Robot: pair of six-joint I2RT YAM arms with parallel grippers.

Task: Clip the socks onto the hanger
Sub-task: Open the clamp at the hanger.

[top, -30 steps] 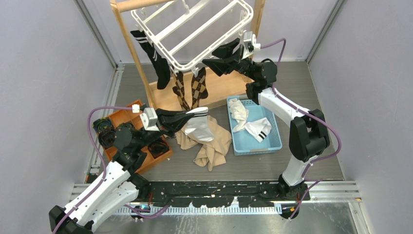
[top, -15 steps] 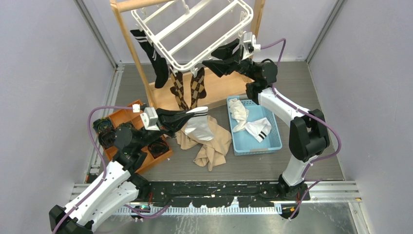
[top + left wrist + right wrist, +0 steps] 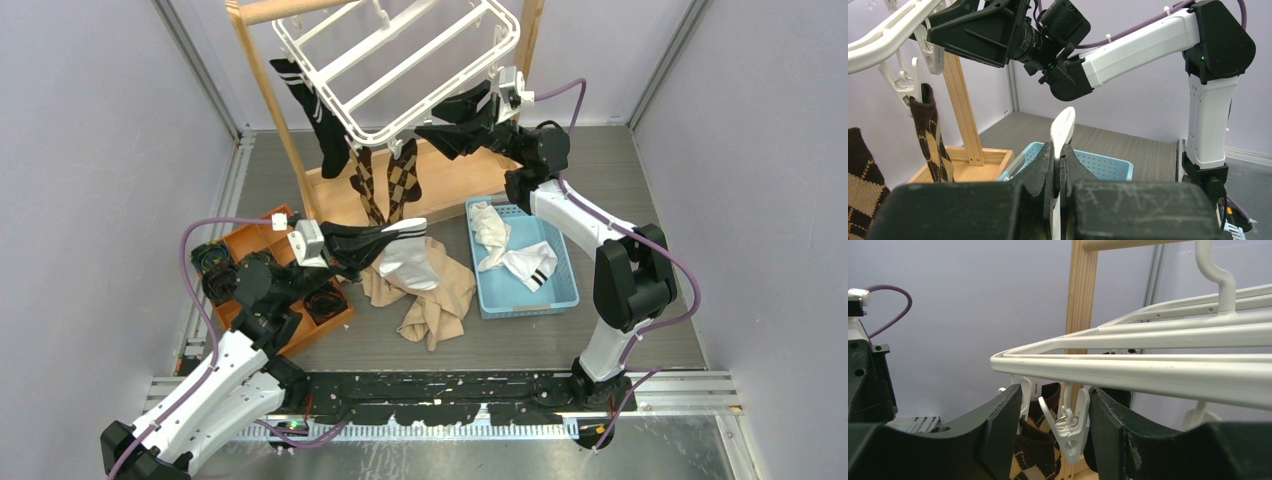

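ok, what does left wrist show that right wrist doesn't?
Left wrist only: the left gripper shut on a white sock, the blue basket beyond it, and the right arm up at the hanger.
Right wrist only: the right gripper open around an empty clip hanging from the hanger's rim, plus the hook.
Both: the hanger frame, a clipped brown argyle sock, and the wooden stand.

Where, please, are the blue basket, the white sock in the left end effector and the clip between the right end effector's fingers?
blue basket (image 3: 530, 297): top view, bare floor near its front.
white sock (image 3: 410, 264): top view, middle of its body.
clip (image 3: 1071, 434): right wrist view, its lower body.
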